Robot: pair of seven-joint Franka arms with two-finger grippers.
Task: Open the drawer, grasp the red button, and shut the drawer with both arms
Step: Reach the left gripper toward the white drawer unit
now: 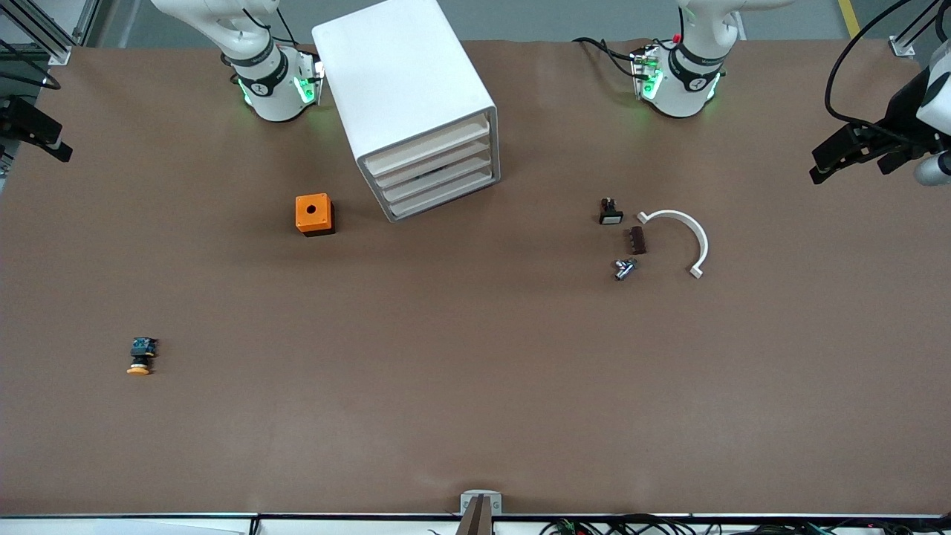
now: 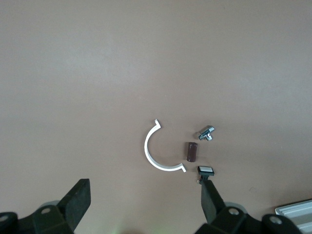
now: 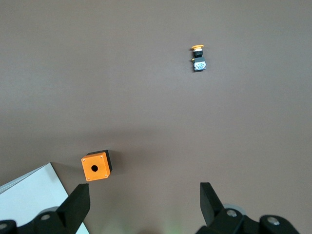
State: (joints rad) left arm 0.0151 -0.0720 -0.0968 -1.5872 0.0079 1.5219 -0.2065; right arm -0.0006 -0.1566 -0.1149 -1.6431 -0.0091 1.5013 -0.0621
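All four cream-fronted drawers (image 1: 438, 172) of the big white cabinet (image 1: 405, 89) are shut. Left tool (image 2: 146, 202) & right tool (image 3: 145, 204) both spread wide, waiting above the brown bench (image 1: 475, 371).

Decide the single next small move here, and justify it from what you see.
Probably bring the right end effector toward the cabinet front: all four drawers look shut, no red button shows on the table, and both end effectors, the left too, hang open above the table, holding nothing.
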